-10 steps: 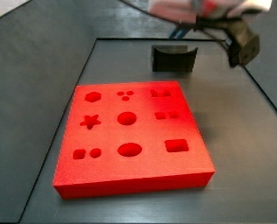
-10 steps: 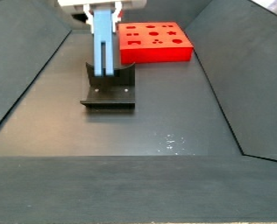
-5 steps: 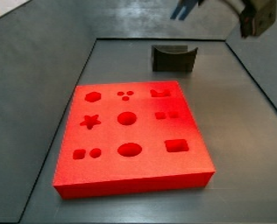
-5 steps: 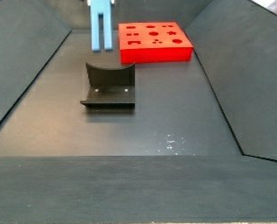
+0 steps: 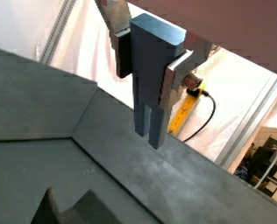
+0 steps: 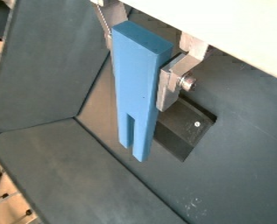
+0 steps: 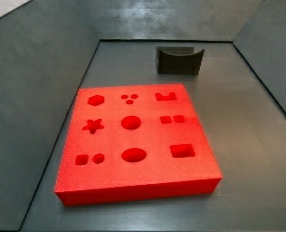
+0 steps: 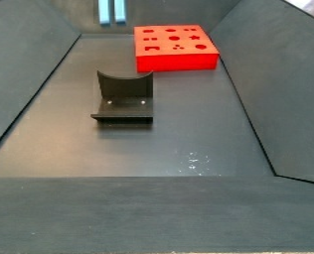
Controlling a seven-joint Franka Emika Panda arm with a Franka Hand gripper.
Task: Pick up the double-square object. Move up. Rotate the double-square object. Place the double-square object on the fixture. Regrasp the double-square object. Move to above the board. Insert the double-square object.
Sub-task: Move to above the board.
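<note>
The double-square object [image 6: 138,83] was seen clamped in the claw [image 6: 147,70] in both wrist views, a slim blue-grey bar hanging lengthwise from between the flat silver fingers [image 6: 174,77]. A slot was cut into its free end, so that the tip was split into two short prongs. In a wrist view the bar [image 5: 152,74] was held between the silver plates [image 5: 179,72], which were pressed against its sides, with its tip well clear of the dark floor [image 5: 59,157]. The claw [image 5: 147,61] was thus closed on the piece and raised high above the work area.

Below the bar, in a wrist view, the dark fixture [image 6: 183,131] was seen on the floor, with a small pale dot on its face; it was not touched by the piece.

In a side view the fixture [image 8: 124,97] stood in the middle of the dark tray floor, its curved notch turned upward, and the red board [image 8: 176,48] lay beyond it, apart from it. Only the lowest end of the blue bar [image 8: 110,11] showed at the upper edge of that view, above and behind the fixture; the claw itself was out of frame there.

In a side view the board [image 7: 136,136] lay nearest, its hexagon, star, circle and square recesses facing up, and the fixture [image 7: 179,60] stood behind it near the far wall.
</note>
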